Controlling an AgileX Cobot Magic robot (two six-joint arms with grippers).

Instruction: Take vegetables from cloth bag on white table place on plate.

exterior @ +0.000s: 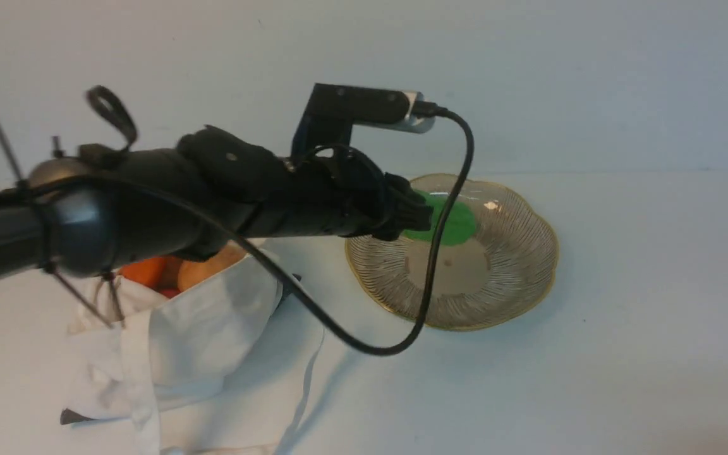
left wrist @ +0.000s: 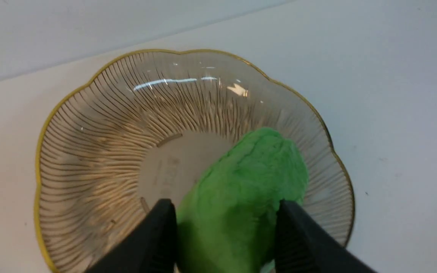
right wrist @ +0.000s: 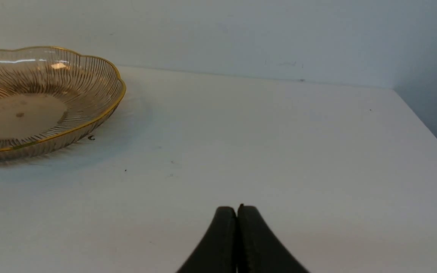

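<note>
My left gripper (exterior: 424,218) is shut on the bright green cucumber (exterior: 459,221) and holds it over the far left part of the glass plate (exterior: 528,278). In the left wrist view the black fingers (left wrist: 157,235) clamp the cucumber (left wrist: 249,178) on both sides above the plate (left wrist: 89,125). The white cloth bag (exterior: 200,341) lies at the front left, open. An orange carrot (exterior: 146,270), a tan potato (exterior: 209,268) and a red piece (exterior: 168,292) show in its mouth, partly hidden by my left arm. My right gripper (right wrist: 237,208) is shut and empty over the bare white table (right wrist: 279,132).
A black cable (exterior: 427,284) hangs from my left wrist in a loop across the plate's front. The bag's strap (exterior: 304,392) trails toward the table's front. In the right wrist view the plate (right wrist: 70,94) is far to one side, and the table's edge (right wrist: 427,125) runs close by.
</note>
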